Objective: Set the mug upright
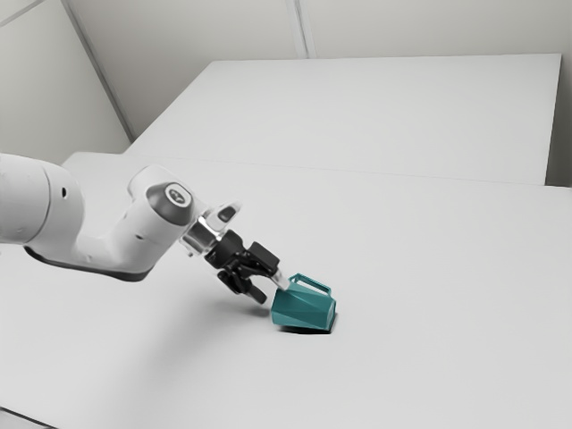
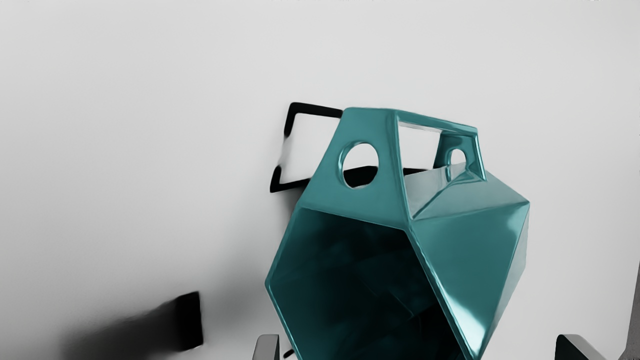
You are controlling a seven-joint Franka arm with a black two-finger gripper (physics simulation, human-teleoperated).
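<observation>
In the exterior view my gripper [image 1: 272, 290] is low over the table, at the near end of the teal mug [image 1: 304, 308]. The mug lies on its side with its handle up, its mouth toward the gripper. In the wrist view the faceted mug [image 2: 465, 250] shows its dark hollow mouth, handle above. My gripper [image 2: 417, 347] is open there, its fingertips wide apart with the mug's rim between them. Whether either finger touches the mug, I cannot tell.
The mug rests on a large white table [image 1: 429, 268]. Behind it stands a raised white slab or panel [image 1: 384, 116]. Dark shadows of the handle and a finger fall on the tabletop beside the mug in the wrist view.
</observation>
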